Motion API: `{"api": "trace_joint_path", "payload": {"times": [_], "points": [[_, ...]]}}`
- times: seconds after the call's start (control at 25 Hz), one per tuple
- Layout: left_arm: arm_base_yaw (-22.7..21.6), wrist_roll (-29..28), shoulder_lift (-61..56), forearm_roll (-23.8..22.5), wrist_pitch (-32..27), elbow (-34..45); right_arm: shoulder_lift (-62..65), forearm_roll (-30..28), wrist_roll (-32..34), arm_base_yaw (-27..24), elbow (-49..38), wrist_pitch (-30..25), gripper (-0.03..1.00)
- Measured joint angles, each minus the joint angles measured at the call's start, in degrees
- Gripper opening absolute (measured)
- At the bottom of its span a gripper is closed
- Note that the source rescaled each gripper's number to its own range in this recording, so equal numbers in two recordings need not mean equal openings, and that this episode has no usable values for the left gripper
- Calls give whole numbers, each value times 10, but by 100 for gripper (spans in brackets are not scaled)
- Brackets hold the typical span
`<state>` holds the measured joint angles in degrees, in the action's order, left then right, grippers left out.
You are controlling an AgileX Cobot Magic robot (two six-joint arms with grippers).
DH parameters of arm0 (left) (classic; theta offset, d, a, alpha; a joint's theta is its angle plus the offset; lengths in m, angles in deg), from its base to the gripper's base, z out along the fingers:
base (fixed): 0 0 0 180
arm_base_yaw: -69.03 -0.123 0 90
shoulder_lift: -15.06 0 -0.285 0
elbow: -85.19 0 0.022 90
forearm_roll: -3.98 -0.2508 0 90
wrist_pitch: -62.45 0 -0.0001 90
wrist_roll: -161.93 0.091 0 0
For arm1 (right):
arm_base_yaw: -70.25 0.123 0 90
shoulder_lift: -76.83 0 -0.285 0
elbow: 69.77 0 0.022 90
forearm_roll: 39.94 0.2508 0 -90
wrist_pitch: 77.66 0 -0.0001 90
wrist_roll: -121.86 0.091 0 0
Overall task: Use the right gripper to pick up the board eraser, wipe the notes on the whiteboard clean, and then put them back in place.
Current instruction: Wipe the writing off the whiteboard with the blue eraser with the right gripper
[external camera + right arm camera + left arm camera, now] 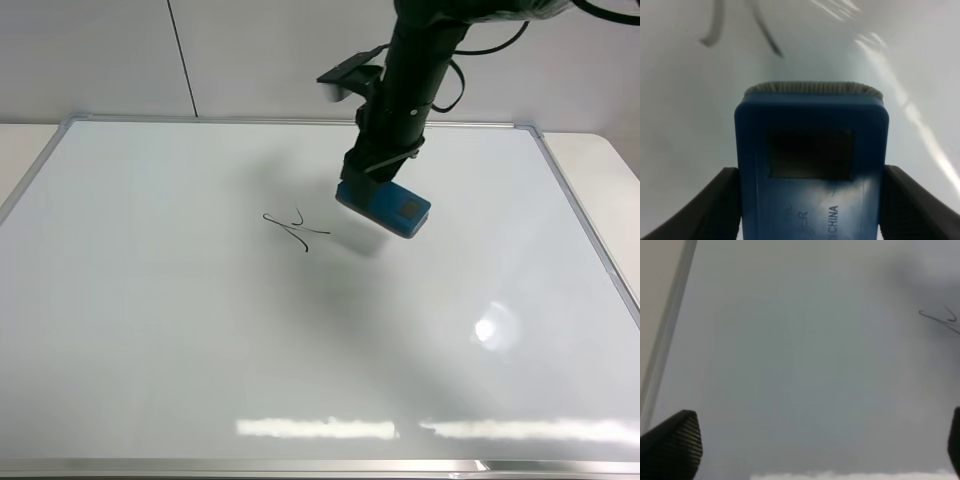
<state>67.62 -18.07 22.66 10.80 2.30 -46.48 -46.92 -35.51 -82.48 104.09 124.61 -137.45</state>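
My right gripper (372, 183) is shut on the teal-blue board eraser (384, 207) and holds it just above the whiteboard (150, 330), a little right of the notes (295, 229), a thin black scribble near the board's middle. In the right wrist view the eraser (811, 155) sits between the two black fingers (710, 207), felt edge forward, with blurred strokes of the notes (715, 25) beyond it. The left gripper (820, 445) is open over bare board; its left fingertip (672, 445) shows, and the notes (940, 320) lie at the frame's edge.
The whiteboard's silver frame (300, 121) runs along the far edge and the sides (667, 335). A beige table (600, 165) shows past the right frame. Light glare (490, 328) lies on the board's near right.
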Motion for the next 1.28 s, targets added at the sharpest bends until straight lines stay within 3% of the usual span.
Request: {"api": "trace_joint_path", "payload": {"times": [0.2,0.36,0.76,1.28], "points": [[0,0,0,0,0,0,-22,-21,128,70,0,61,1],[0,0,0,0,0,0,-64,-21,186,90,0,79,1],[0,0,0,0,0,0,-107,2,220,91,0,107,1],[0,0,0,0,0,0,-111,-57,294,81,2,147,1]]}}
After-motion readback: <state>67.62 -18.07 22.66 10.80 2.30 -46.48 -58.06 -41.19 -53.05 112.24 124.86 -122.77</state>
